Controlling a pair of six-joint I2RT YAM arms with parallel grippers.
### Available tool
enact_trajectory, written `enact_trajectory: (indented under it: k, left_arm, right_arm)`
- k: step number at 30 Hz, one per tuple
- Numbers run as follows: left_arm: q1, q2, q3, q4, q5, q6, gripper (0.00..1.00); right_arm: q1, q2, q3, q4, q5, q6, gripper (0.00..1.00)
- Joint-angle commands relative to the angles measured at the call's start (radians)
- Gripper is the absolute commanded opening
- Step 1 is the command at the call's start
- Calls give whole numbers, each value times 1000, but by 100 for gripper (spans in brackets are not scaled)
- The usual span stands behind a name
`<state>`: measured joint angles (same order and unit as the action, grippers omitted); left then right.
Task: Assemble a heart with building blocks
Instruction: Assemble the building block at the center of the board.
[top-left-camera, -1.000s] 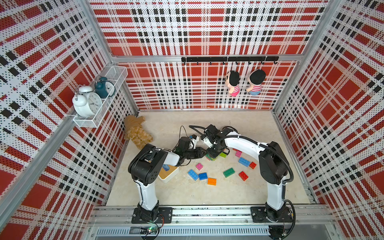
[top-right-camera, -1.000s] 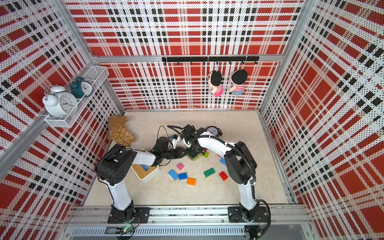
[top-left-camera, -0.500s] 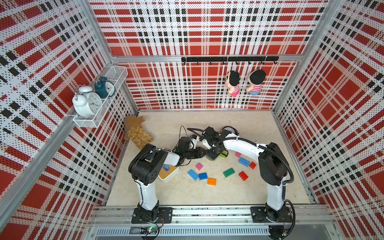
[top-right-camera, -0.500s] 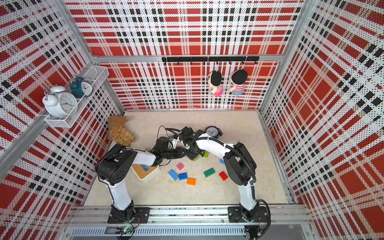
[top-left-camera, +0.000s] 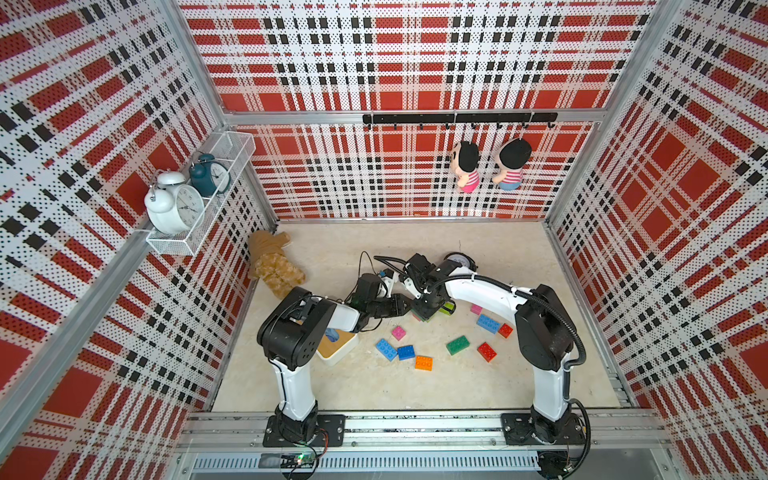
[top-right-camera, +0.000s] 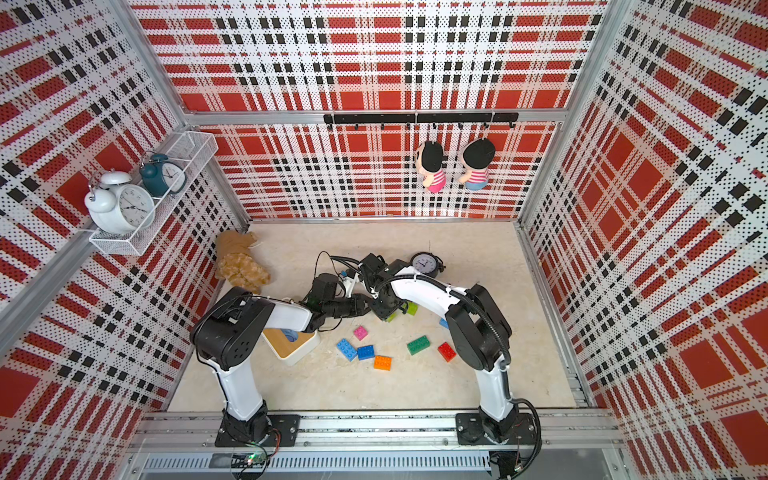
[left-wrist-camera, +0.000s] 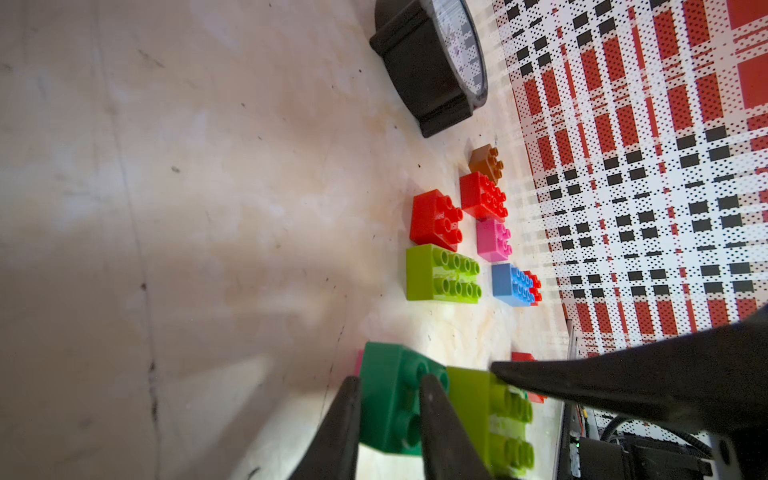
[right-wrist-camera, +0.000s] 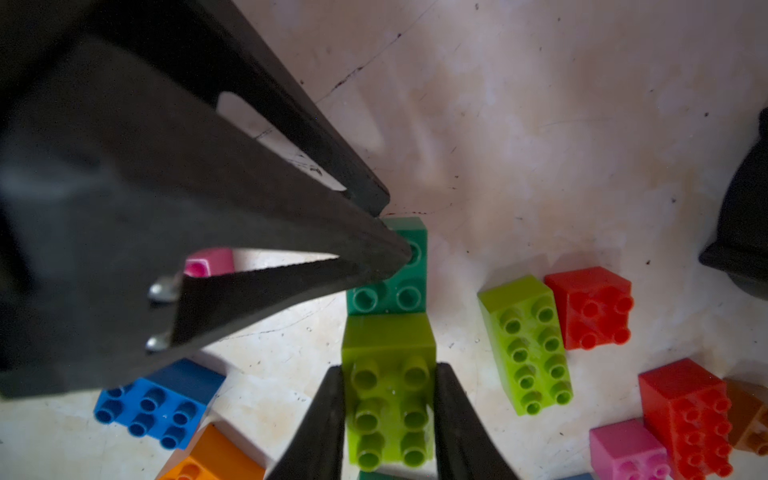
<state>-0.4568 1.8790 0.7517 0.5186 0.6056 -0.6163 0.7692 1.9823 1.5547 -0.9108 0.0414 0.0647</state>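
Right gripper (right-wrist-camera: 390, 368) clamps lime-green plastic brick (right-wrist-camera: 388, 340), left gripper (left-wrist-camera: 390, 379) clamps dark-green plastic brick (left-wrist-camera: 390, 415) (both grips unchanged); bricks abut, joint pending.

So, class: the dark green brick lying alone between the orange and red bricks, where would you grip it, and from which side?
Probably from above, pinching the dark green brick across its two long side walls. It lies flat, studs up, touching nothing, so those parallel walls are free and give the narrower span.
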Motion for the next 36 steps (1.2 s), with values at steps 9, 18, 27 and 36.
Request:
enact_trajectory:
  k: [9,18,27,36]
  left_arm:
    - [11,13,-41,-60,-43,20,28]
    - [12,-21,-22,-60,-42,6,38]
    - [9,-34,6,-60,-27,-3,43]
    - [-16,-47,34,-84,-21,7,43]
  right_arm:
    - [-11,-13,-21,-12,-2,1,42]
    - [-23,-145,-83,61,-73,-4,54]
    - [-78,-315,-217,155,-29,83,52]
    - [-103,-310,-246,178,7,151,49]
